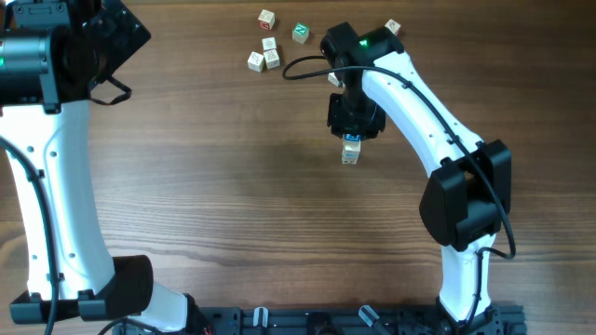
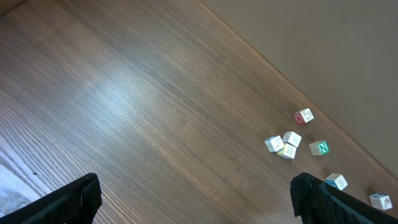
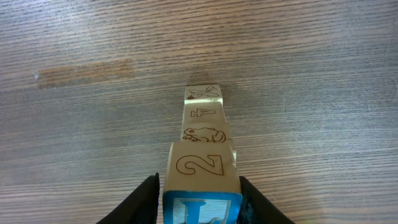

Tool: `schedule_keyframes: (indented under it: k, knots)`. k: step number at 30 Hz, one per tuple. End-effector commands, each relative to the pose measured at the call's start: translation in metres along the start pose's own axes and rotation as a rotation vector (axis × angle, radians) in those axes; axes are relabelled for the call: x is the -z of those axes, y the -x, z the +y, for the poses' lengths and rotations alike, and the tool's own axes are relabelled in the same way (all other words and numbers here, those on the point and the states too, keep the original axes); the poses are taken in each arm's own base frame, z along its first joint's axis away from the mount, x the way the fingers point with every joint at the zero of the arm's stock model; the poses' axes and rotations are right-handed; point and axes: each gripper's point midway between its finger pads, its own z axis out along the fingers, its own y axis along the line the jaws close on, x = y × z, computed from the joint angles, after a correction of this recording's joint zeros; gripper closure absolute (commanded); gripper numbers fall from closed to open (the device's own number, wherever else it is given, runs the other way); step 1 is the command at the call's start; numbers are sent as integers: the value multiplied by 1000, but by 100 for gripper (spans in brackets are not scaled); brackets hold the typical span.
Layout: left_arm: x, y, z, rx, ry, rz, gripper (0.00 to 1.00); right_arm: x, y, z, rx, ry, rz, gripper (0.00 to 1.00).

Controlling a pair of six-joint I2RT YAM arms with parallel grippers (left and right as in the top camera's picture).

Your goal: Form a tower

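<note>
Table [image 1: 233,186]: brown wood-grain top. Loose cubes lay at far side:
- red-marked cube [image 1: 267,17], farthest back
- green-faced cube [image 1: 300,33], near it, to right
- cluster of three pale cubes [image 1: 272,58], bunched close, nearer than red one
- blue-edged cube [image 2: 336,181], apart
- single pale cube [image 1: 392,27], well right

Plain beige ground [image 2: 323,37] showed beyond table edge.

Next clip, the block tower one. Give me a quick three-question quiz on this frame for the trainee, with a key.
1. True or false: the left gripper is open, with nothing between its fingers.
2. Which numeral shows on the top cube of the tower in the right wrist view? A) 2 B) 7 C) 9
3. Which gripper has its fingers on either side of that cube?
Key: 1 true; 2 A; 3 the right gripper.
</note>
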Motion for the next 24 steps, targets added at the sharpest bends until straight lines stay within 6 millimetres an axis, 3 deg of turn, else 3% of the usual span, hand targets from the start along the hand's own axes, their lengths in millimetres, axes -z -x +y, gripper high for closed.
schedule_keyframes:
  k: [1,13,24]
  knots:
    - [10,6,4,25,-2,-34,0,-6,-2,-1,-14,3,26,62]
    - [10,7,4,25,-3,-34,0,-5,-5,-1,-14,3,41,69]
    - [10,6,4,25,-2,-34,0,19,-9,-2,15,36,0,73]
